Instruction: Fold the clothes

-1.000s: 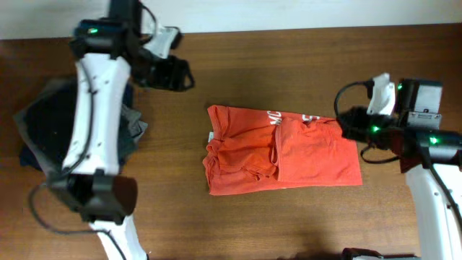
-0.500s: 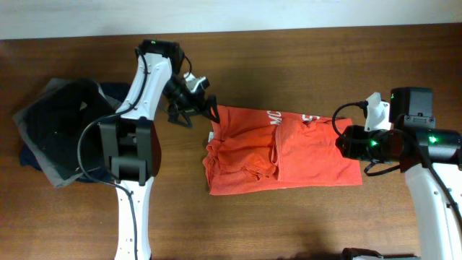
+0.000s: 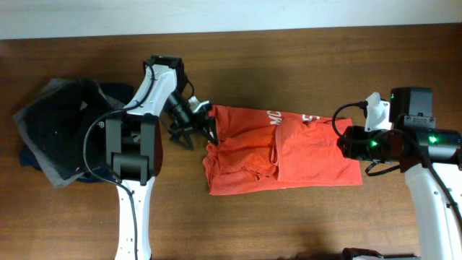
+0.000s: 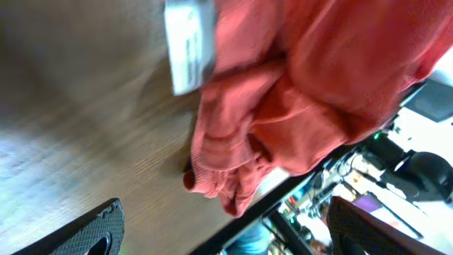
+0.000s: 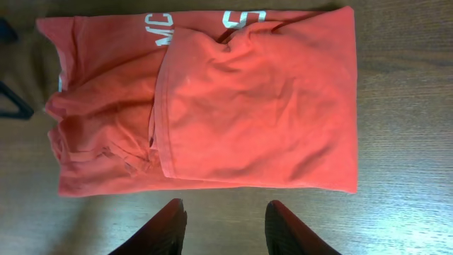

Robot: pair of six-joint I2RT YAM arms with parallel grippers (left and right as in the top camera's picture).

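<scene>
meanwhile the shirt (image 3: 281, 152) was seen lying folded on the table (image 3: 289, 65); the left gripper (image 4: 225, 212) was spread wide beside its tagged edge, the right gripper (image 5: 225, 205) parted, nothing held.

shirt (image 3: 289, 159): table (image 3: 289, 58) centre | garment pile (image 3: 58, 133): far left | left gripper (image 3: 196, 126): beside shirt's left edge

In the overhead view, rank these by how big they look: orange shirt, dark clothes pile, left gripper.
1. red-orange shirt
2. dark clothes pile, close behind; partly hidden under the left arm, so unsure
3. left gripper, smallest
</scene>
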